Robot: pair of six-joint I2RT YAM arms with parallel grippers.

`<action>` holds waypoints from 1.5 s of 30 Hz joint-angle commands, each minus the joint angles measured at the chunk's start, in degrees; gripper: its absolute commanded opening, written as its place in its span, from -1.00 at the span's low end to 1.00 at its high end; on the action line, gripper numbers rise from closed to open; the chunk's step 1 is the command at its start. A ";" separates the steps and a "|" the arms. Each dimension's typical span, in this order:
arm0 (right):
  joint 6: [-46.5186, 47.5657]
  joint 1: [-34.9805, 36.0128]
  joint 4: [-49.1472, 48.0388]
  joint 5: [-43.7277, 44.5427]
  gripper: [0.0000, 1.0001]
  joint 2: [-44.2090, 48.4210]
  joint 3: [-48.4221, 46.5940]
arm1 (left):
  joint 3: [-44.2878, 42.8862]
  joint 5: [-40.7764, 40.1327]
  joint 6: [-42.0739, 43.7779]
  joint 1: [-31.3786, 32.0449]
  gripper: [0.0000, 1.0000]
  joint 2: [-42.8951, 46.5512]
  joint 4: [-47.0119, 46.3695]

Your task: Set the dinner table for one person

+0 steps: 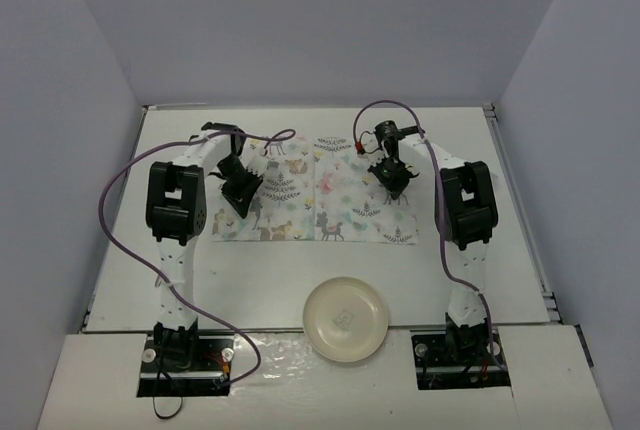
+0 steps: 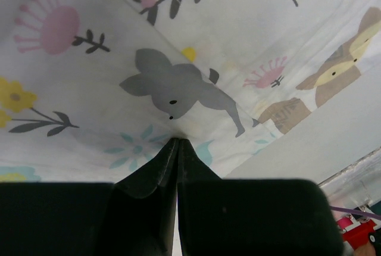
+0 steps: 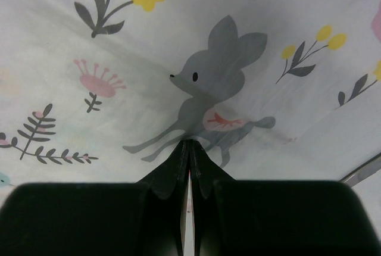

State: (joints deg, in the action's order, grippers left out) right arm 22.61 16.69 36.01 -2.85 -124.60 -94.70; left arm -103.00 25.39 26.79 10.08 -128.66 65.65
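The patterned cloth placemat (image 1: 320, 195) with animal prints lies on the white dinner table (image 1: 300, 270), in its far middle. My left gripper (image 1: 243, 193) is down on the mat's left part. In the left wrist view it (image 2: 177, 140) is shut, pressing on the cloth (image 2: 178, 47) under a grey animal print. My right gripper (image 1: 392, 178) is down on the mat's right part. In the right wrist view it (image 3: 189, 143) is shut, pressing on the cloth (image 3: 178, 36) at a grey deer print.
A round cream plate (image 1: 346, 318) sits near the front edge between the arm bases. Grey walls close in the back and sides. A thin metal strip (image 3: 364, 169) shows past the mat's edge in the right wrist view.
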 commanded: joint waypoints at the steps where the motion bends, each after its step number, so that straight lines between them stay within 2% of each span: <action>1: 0.37 0.62 2.48 -0.67 -1.00 3.38 4.67 | -4.64 -1.51 2.28 -1.68 -1.00 -0.05 0.98; 7: 0.94 0.62 2.40 0.31 -1.00 5.60 7.15 | -8.53 -1.65 3.44 -2.79 -1.00 -0.62 3.61; 14: 1.01 0.62 2.57 0.89 -0.93 5.60 6.37 | -8.58 -0.36 3.92 -2.79 -0.96 -0.04 3.67; 16: 1.19 0.62 2.41 1.08 -0.83 5.76 6.21 | -7.98 -0.26 3.65 -2.79 -0.92 0.71 3.06; 21: 1.63 0.54 2.40 1.68 -0.79 6.55 5.34 | -5.96 -0.16 3.36 -2.78 -0.85 3.59 1.35; 23: 1.75 0.52 2.29 1.88 -0.71 6.40 5.23 | -4.77 -0.16 3.82 -2.63 -0.85 3.77 1.60; 32: 1.81 0.53 1.86 2.39 -0.71 2.60 4.16 | 0.89 -0.17 3.88 -2.20 -0.85 4.30 -0.23; 41: 1.38 0.80 2.22 2.78 -0.70 1.65 1.10 | 1.65 0.79 3.33 -1.55 -0.85 4.67 -0.88; 45: 1.12 0.88 2.22 5.13 -0.51 2.04 1.28 | 1.27 0.13 2.42 -1.47 -0.78 5.24 -1.34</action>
State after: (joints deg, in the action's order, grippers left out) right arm 24.11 17.00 37.40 -0.72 -122.76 -91.83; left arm -101.98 24.52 29.52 7.98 -127.72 65.36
